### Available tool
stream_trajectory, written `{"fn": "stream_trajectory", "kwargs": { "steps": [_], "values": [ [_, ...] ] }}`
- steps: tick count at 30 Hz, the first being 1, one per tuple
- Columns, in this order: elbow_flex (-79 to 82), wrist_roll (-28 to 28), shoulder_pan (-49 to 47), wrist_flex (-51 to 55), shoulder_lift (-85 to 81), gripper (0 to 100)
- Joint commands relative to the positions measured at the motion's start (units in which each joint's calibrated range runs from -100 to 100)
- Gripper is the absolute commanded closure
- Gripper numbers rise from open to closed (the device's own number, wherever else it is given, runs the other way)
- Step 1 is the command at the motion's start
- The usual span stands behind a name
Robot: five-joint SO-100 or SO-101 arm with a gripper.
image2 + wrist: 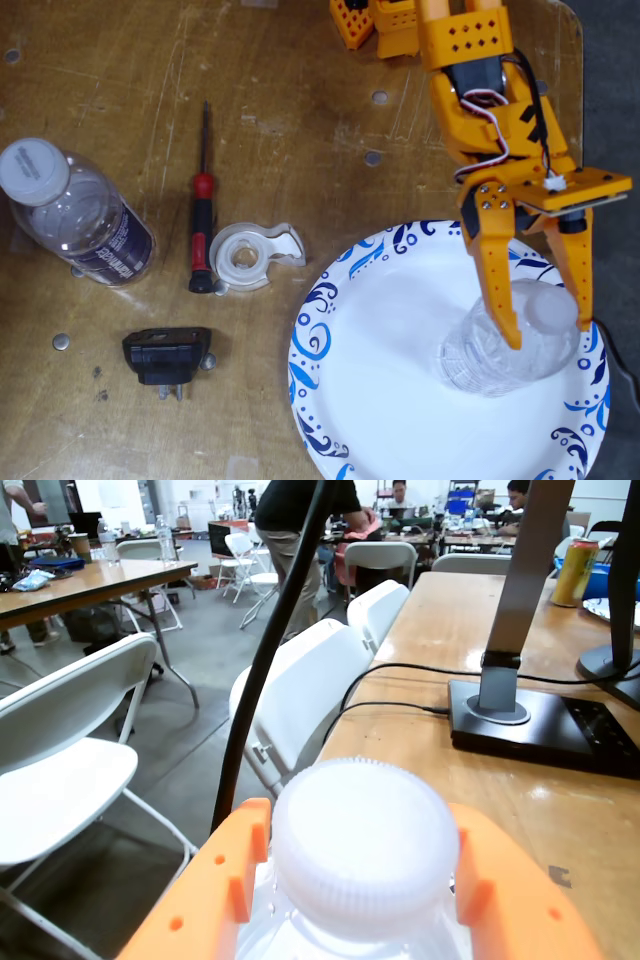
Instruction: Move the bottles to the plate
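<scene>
Slim clear bottle (500, 355) stands upright on the plate (400, 380), right side in the fixed view. Orange tool (548, 332) pinches it at the neck, white cap (365, 845) between the fingers. Wider purple-label bottle (75, 215) stands on the desk (300, 100), far left, beside a screwdriver (203, 205).

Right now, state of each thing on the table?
slim bottle: upright on the plate, cap between the fingers
gripper: around the slim bottle's cap
wide bottle: capped, off the plate
plate: holds one bottle
screwdriver: lying flat
tape dispenser ring: lying flat
black plug adapter: unplugged
</scene>
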Motion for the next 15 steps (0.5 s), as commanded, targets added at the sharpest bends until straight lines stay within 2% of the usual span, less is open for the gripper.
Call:
{"fn": "stream_trajectory", "kwargs": {
  "steps": [1, 10, 15],
  "values": [
    [-1.1, -0.9, 0.0, 4.7, -6.2, 81],
    [-1.0, -2.4, 1.4, 12.6, -17.5, 81],
    [4.3, -2.0, 9.2, 11.8, -24.5, 81]
  ]
}}
